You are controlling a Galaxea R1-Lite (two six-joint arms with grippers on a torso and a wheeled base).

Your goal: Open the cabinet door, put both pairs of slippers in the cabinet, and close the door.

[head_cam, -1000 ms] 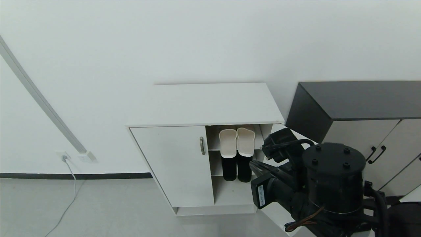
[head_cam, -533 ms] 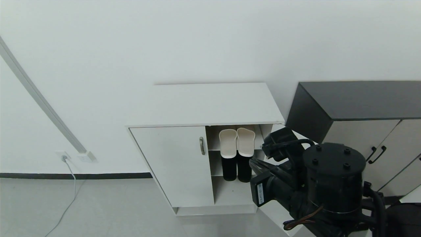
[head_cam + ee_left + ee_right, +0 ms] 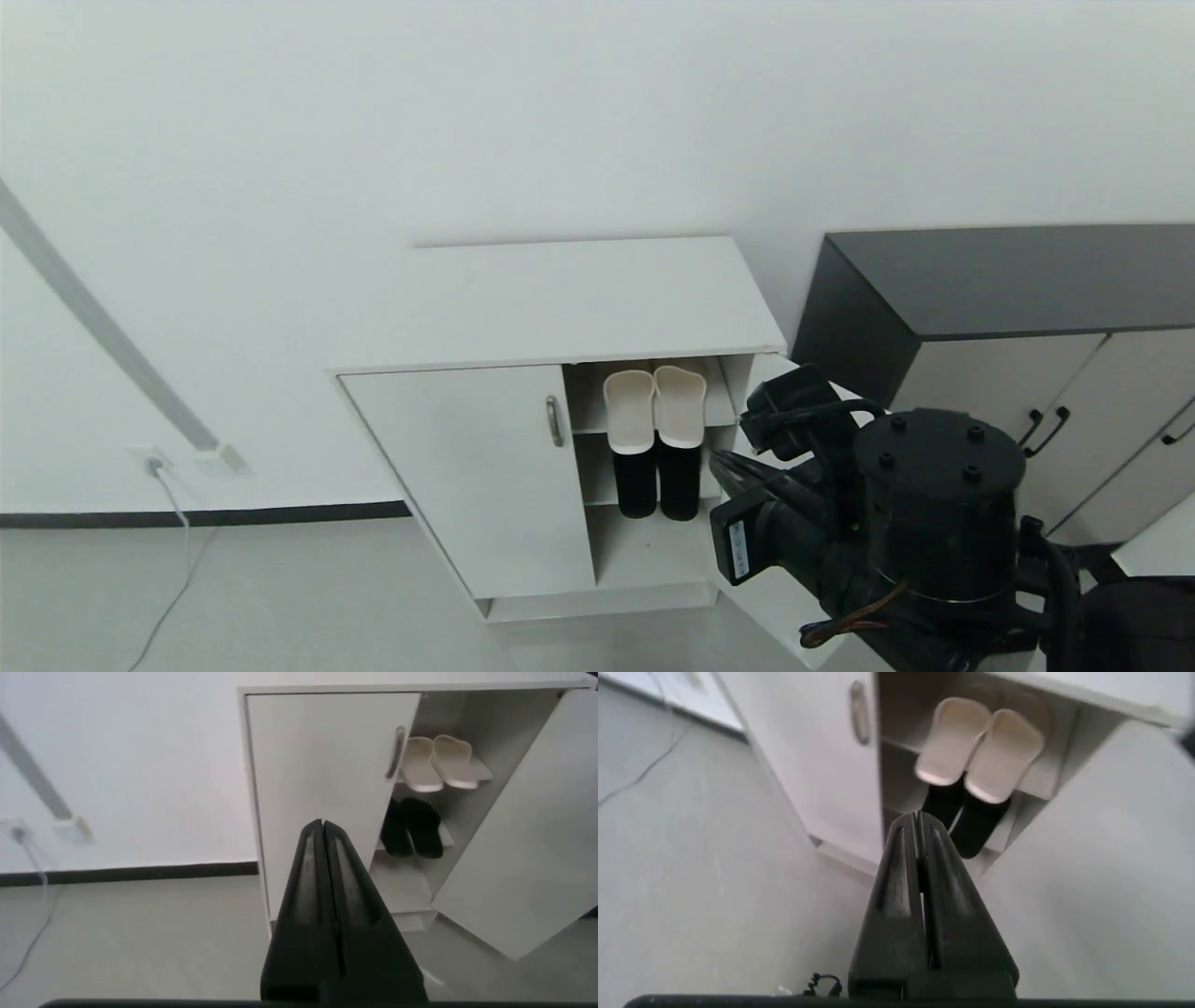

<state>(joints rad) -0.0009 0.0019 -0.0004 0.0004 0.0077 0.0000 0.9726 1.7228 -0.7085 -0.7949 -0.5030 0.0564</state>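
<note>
Now head camera shifted, slippers (image 3: 629, 413) unmoved in open cabinet (image 3: 579, 301), left pincer (image 3: 322, 825) closed, right pincer (image 3: 920, 817) closed.

Black right arm (image 3: 794, 551): round cap (image 3: 938, 467) with 4 screws (image 3: 976, 432), white label (image 3: 739, 551), orange-brown cables (image 3: 850, 630); slim black right hand (image 3: 920, 819).

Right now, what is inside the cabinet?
A white pair of slippers lies on the upper shelf, a black pair on the shelf below. The closed left door hides the other half.
</note>
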